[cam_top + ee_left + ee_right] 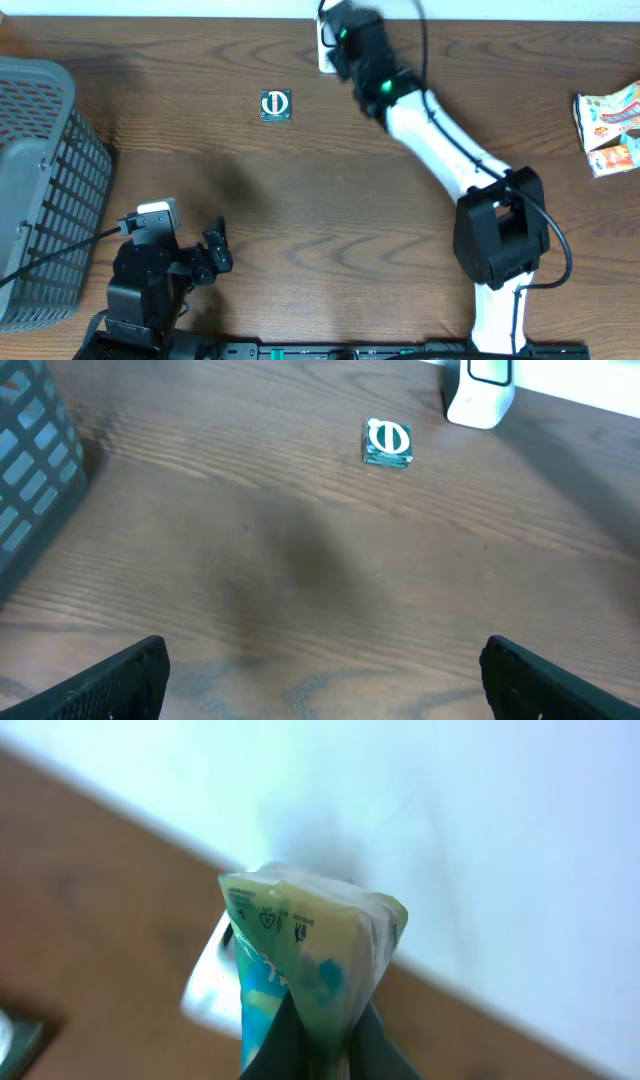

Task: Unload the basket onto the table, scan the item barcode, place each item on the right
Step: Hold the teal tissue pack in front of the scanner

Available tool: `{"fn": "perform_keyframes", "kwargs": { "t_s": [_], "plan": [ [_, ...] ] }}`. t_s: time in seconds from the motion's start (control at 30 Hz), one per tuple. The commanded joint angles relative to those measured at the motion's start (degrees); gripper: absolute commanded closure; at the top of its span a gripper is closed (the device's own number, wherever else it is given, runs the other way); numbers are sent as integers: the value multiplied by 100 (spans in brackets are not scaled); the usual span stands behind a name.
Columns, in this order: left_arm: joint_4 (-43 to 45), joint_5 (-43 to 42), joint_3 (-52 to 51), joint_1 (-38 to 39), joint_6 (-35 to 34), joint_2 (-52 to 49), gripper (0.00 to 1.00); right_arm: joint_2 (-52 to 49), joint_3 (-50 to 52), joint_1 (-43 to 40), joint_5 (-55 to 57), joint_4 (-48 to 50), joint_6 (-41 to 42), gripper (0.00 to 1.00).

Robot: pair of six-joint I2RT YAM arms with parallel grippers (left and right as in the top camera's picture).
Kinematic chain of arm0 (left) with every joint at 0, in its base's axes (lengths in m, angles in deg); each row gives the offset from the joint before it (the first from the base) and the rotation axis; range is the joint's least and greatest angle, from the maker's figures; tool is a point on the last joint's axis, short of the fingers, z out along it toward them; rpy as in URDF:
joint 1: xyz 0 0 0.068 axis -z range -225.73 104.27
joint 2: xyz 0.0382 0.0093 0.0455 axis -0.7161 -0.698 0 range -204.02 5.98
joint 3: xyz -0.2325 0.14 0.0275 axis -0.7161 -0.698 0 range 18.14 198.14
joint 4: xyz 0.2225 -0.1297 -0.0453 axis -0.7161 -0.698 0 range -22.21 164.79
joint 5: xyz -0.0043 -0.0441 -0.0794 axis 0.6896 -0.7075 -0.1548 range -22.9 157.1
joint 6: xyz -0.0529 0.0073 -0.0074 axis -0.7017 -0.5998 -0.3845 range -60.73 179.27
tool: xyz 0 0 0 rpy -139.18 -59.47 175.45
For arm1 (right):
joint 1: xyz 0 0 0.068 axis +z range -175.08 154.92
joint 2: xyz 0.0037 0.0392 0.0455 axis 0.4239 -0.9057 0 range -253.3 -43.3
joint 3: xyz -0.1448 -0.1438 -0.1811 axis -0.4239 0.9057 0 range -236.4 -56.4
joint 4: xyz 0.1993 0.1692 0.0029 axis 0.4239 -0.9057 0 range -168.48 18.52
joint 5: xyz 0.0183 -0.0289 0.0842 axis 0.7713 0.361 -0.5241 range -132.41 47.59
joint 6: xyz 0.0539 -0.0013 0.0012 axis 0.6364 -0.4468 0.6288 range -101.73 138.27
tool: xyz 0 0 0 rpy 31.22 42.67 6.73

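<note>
Gripping a packet (pixel 310 960), right fingers (pixel 385 1055) close tight; left fingers (pixel 110 685) gape.

Pouch (pixel 310 950) in right gripper (pixel 312 1045), scanner (pixel 480 395) just beside it. Tin (pixel 276 105) left of right gripper, ahead of left gripper (pixel 215 250). Basket (pixel 40 190) left of left gripper. Packets (pixel 608 125) far right.

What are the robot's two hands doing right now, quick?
left gripper: open, holding nothing.
right gripper: closed, pinching a green and yellow packet.
</note>
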Motion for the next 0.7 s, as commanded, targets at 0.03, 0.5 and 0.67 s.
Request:
{"fn": "perform_keyframes", "kwargs": {
  "t_s": [0.03, 0.5, 0.67],
  "plan": [
    [9, 74, -4, -2, -31, 9, 2, -540, -402, -282, -960, 557, -1399, 99],
    [9, 74, -4, -2, -31, 9, 2, -1725, -404, -229, -337, 1941, -3580, 99],
    [9, 74, -4, 0, -31, 7, 2, -1733, -404, -264, -376, 1847, -3348, 99]
  ]
}}
